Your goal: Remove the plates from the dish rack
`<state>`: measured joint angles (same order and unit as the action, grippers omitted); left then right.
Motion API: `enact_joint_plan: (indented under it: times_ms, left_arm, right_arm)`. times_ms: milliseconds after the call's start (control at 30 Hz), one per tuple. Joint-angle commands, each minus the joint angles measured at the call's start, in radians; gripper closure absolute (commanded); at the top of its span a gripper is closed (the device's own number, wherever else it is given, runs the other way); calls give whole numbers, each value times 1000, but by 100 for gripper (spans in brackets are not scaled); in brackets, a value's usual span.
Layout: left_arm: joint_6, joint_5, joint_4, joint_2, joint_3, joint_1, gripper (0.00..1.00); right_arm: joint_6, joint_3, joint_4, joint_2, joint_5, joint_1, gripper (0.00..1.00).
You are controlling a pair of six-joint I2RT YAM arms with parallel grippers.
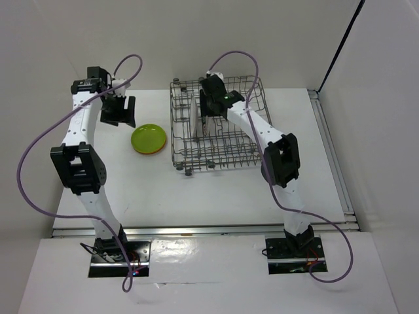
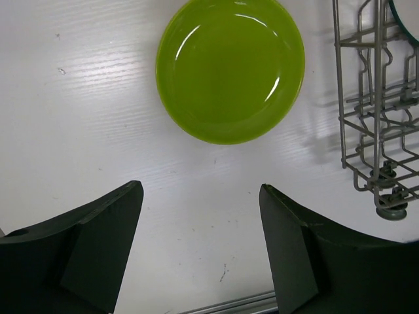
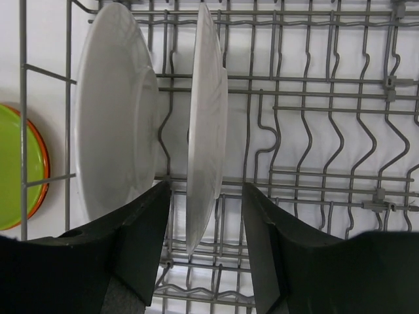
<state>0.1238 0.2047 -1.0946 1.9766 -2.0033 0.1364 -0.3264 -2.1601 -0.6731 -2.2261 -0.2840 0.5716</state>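
The grey wire dish rack (image 1: pixel 209 163) stands at the table's back middle. Two pale plates stand upright on edge in its left part. In the right wrist view my right gripper (image 3: pixel 206 186) is open, with its fingers on either side of the right-hand plate (image 3: pixel 207 118). The other white plate (image 3: pixel 118 111) stands just left of it. A lime green plate (image 1: pixel 148 139) lies flat on an orange plate (image 3: pixel 44 163) on the table left of the rack. My left gripper (image 2: pixel 201 190) is open and empty, above the table near the green plate (image 2: pixel 230 69). No mustard-brown plate shows.
The rack's left corner with a small wheel (image 2: pixel 391 208) shows in the left wrist view, with a teal plate rim (image 2: pixel 407 23) inside it. The rest of the rack (image 3: pixel 314 78) right of the plates holds only bare tines. White walls stand behind and to the right.
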Motion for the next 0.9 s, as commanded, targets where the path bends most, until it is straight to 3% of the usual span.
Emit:
enact_joint_plan:
  times_ms: [0,167,233,267,300,533,867]
  left_arm:
    - [-13,48,-25,-36,43,-4,15]
    - [-4,70,-1,-82,81,-4,15]
    - [10,93,-11,-82,81,-4,15]
    - [10,93,-25,-82,81,-4,15]
    - [19,93,-25,-82,71,-4,15]
    - [37,128,-65,-73,49,-4,16]
    - [37,117,-85,-82,-26,-4,16]
  right_arm:
    - [-25,-50,30,-23,-26,-9,44]
    - [-39,-66,41,-99,-95,-9,39]
    - [-39,-78,29,-113,-118,-9,45]
    - [-39,-78,29,-113,-127,-9,49]
    - [-39,-90,17,-113,-138,-9,60]
    - [-16,-32,50,-9,-200,10,99]
    - [108,-153,104,92,-460,53,100]
